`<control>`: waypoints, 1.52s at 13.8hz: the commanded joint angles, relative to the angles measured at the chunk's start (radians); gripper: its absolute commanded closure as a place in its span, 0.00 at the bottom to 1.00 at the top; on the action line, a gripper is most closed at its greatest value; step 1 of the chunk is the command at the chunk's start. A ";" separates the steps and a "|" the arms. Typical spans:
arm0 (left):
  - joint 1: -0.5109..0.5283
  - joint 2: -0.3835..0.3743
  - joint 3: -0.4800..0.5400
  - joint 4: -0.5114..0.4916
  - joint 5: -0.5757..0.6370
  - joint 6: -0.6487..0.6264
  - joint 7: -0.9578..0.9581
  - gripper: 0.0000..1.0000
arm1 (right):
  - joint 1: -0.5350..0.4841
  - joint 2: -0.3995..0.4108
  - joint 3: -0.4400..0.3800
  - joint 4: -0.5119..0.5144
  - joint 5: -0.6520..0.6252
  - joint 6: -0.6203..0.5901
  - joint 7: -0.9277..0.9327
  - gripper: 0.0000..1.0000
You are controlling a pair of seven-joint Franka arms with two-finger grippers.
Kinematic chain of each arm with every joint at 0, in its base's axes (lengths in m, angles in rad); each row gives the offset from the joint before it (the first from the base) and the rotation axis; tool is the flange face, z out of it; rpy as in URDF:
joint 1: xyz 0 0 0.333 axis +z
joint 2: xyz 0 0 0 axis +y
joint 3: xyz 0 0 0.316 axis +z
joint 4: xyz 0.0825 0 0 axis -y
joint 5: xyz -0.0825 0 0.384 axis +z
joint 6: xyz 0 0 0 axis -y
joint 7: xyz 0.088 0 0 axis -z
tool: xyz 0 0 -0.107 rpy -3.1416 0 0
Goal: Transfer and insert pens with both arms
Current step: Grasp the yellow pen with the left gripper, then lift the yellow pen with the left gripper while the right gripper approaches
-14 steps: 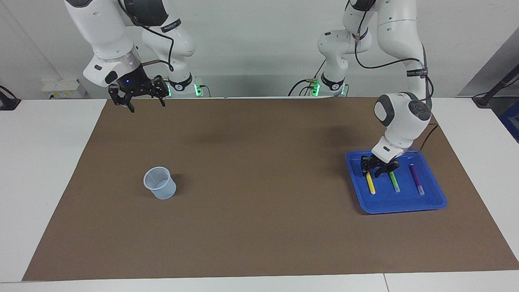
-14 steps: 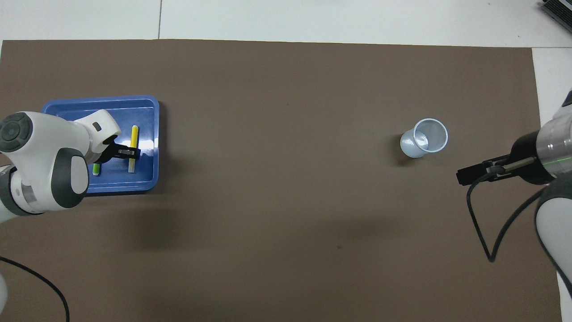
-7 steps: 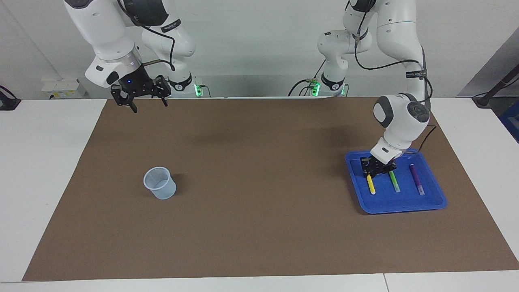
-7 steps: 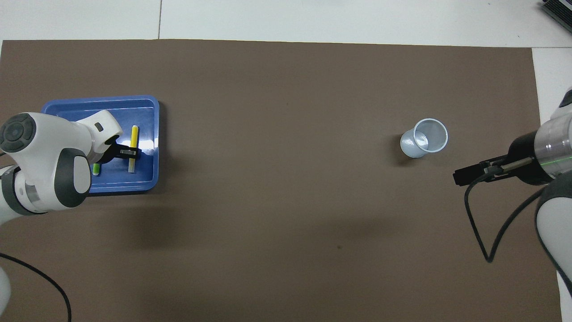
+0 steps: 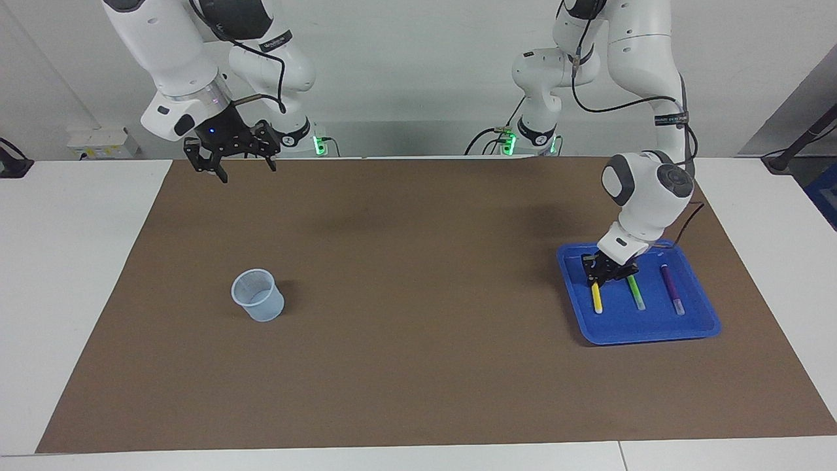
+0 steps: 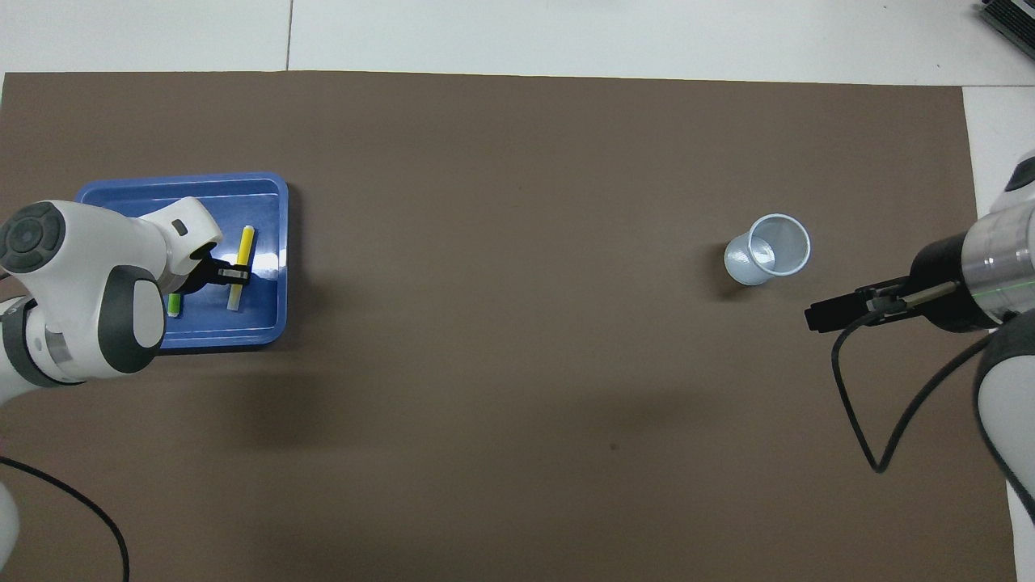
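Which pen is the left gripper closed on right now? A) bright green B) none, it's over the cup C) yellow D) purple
C: the left gripper is down in the blue tray, shut across the yellow pen, while the bright green pen and purple pen lie free beside it.

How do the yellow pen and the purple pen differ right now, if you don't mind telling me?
The yellow pen is clamped in the shut left gripper; the purple pen lies untouched. The yellow pen sits at the tray's end toward the table's middle; the purple pen lies toward the left arm's end, with the green pen between them. Both are slim, pale-capped, and in the blue tray.
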 commanded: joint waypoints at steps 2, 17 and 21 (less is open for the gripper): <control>-0.009 -0.004 0.007 0.097 -0.013 -0.129 0.006 1.00 | -0.001 -0.011 -0.001 -0.026 0.086 0.065 0.052 0.00; -0.053 -0.023 -0.031 0.157 -0.242 -0.169 0.449 1.00 | 0.222 0.117 0.002 -0.141 0.307 0.447 0.363 0.00; -0.064 -0.030 -0.083 0.172 -0.299 -0.163 0.558 1.00 | 0.308 0.167 0.000 -0.173 0.307 0.635 0.448 0.00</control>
